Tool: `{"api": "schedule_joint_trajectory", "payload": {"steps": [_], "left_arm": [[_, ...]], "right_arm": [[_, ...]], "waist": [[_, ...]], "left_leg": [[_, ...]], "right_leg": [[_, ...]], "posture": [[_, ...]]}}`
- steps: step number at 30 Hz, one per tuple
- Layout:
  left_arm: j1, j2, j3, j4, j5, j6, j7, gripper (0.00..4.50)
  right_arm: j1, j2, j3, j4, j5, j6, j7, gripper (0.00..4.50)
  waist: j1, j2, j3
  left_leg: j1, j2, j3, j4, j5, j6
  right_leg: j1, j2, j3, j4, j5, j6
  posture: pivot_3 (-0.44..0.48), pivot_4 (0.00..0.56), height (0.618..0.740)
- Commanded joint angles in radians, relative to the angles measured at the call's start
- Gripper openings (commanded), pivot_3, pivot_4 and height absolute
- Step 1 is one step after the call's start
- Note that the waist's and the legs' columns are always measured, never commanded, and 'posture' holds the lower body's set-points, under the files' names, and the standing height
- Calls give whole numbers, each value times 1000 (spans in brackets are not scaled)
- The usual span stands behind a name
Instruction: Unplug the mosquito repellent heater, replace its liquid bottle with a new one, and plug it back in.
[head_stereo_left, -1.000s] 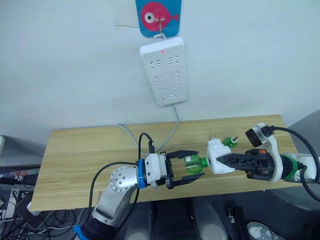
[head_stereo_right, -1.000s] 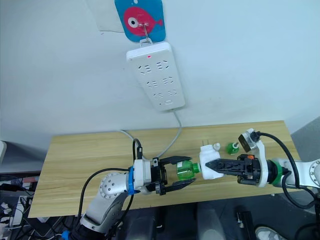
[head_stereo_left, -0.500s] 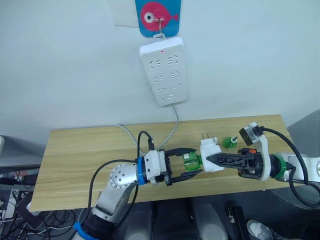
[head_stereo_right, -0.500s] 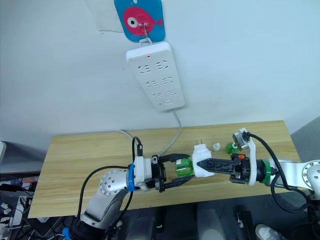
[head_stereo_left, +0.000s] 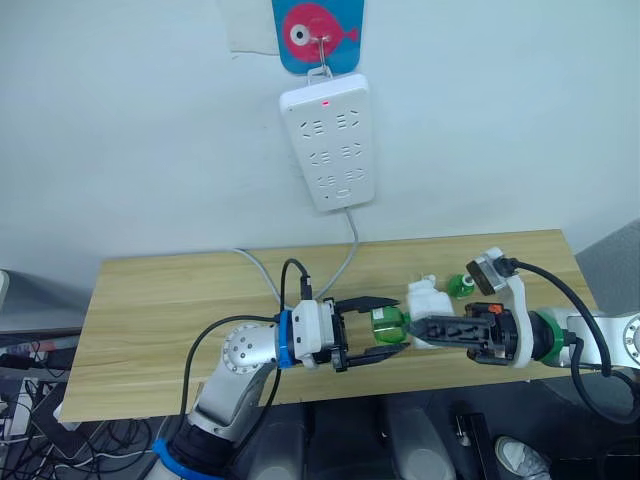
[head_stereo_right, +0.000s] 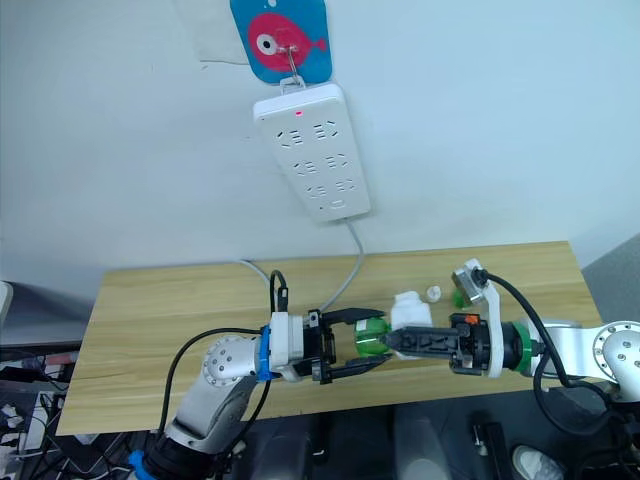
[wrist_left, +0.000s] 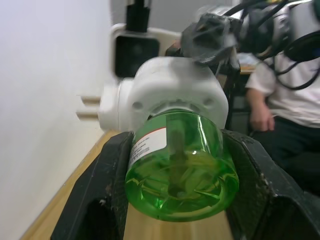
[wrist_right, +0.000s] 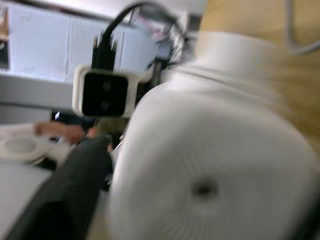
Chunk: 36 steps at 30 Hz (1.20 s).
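My left gripper (head_stereo_left: 388, 328) is shut on a green liquid bottle (head_stereo_left: 384, 324), held on its side well above the table. My right gripper (head_stereo_left: 420, 328) is opening around the mosquito repellent heater (head_stereo_left: 425, 298), a small white rounded unit. The heater sits right against the bottle's neck. The left wrist view has the bottle (wrist_left: 180, 165) between both fingers (wrist_left: 100, 200) with its top inside the heater (wrist_left: 170, 95), whose prongs stick out sideways. In the right wrist view the heater (wrist_right: 215, 165) is very close.
A second small green bottle (head_stereo_left: 460, 285) and a white cap (head_stereo_right: 433, 292) lie on the wooden table (head_stereo_left: 160, 310) behind the right gripper. The white power strip (head_stereo_left: 328, 140) hangs on the wall above, its cable running down to the table. A seated person (wrist_left: 280, 115) is in the background.
My right gripper has carried the heater leftward until it meets the bottle's neck. The left gripper has stayed almost still with the bottle.
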Motion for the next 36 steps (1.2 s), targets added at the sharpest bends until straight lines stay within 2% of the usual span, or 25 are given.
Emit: {"api": "schedule_joint_trajectory", "payload": {"steps": [1, 11, 21, 26, 31, 35, 36], "left_arm": [[6, 2, -4, -21, -8, -13, -7, 2296], [-8, -1, 6, -3, -3, -5, 13, 2296], [-10, -5, 20, 7, -3, 15, 32, 2296], [-11, -6, 26, 11, -2, 14, 31, 2296], [-15, -5, 29, 18, -3, 8, 22, 2296], [-19, -7, 26, 19, -5, 6, 17, 2296], [-19, -7, 26, 18, -6, 6, 15, 2296]], "right_arm": [[-6, -14, -8, -23, 26, 8, 32, 4475], [44, 9, 3, -86, 26, -47, 10, 4475], [104, -28, 16, -144, 26, -85, 27, 4475], [156, -111, 6, -160, 26, -75, 83, 4475], [226, -270, -43, -151, 26, -33, 201, 4475], [256, -353, -93, -115, 26, -8, 252, 4475], [251, -362, -103, -71, 26, 0, 234, 4311]], "waist": [[0, 0, 0], [0, 0, 0], [0, 0, 0], [0, 0, 0], [1, 0, 0], [1, 0, 0], [1, 0, 0]], "left_leg": [[0, 0, 0, 0, 0, 0], [0, 0, 0, 0, 0, 0], [0, 0, 0, 0, 0, 0], [0, 0, 0, 0, 0, 0], [0, 0, 0, 0, 0, 0], [0, 0, 0, 0, 0, 0], [0, 0, 0, 0, 0, 0]], "right_leg": [[0, 0, 0, 0, 0, 0], [0, 0, 0, 0, 0, 0], [0, 0, 0, 0, 0, 0], [0, 0, 0, 0, 0, 0], [0, 0, -1, 0, 0, 0], [0, 0, -1, 0, 0, 0], [0, 0, -1, 0, 0, 0]], "posture": [[-182, 354, 740], [-181, 360, 740], [-177, 360, 740], [-178, 352, 740], [-185, 341, 740], [-185, 341, 740], [-188, 332, 740]]}}
